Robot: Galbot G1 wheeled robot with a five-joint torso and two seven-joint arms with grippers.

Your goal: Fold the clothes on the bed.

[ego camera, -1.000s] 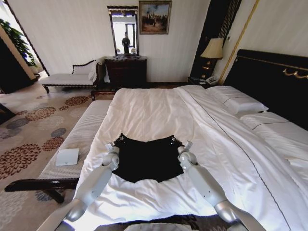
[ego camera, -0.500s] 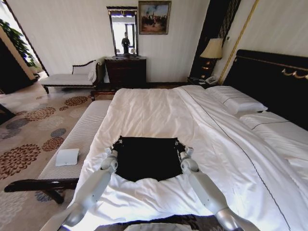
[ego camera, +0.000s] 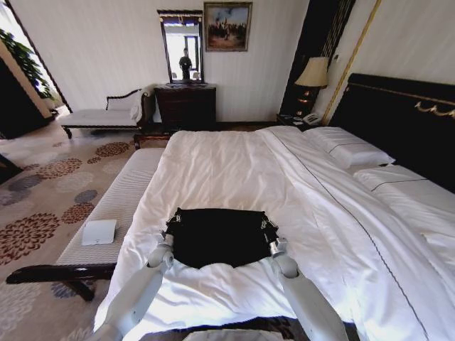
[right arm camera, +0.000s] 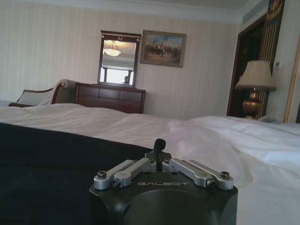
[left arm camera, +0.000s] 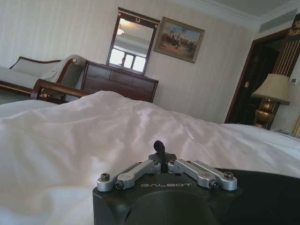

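Both tools, left (ego camera: 169,234) and right (ego camera: 269,234), pinch the black T-shirt's (ego camera: 217,238) corners on the bed (ego camera: 227,163).

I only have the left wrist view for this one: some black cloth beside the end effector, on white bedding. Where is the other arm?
Observer: In the head view, the right end effector is at the opposite side of the black T-shirt, level with the left end effector.
Operator: Is the shirt flat or bunched?
Observer: It lies as a flat, roughly rectangular panel on the bed, near the edge closest to the robot.
Operator: Anything beside the bed?
Observer: A pale bench runs along it on the robot's left, with a small white object on top.
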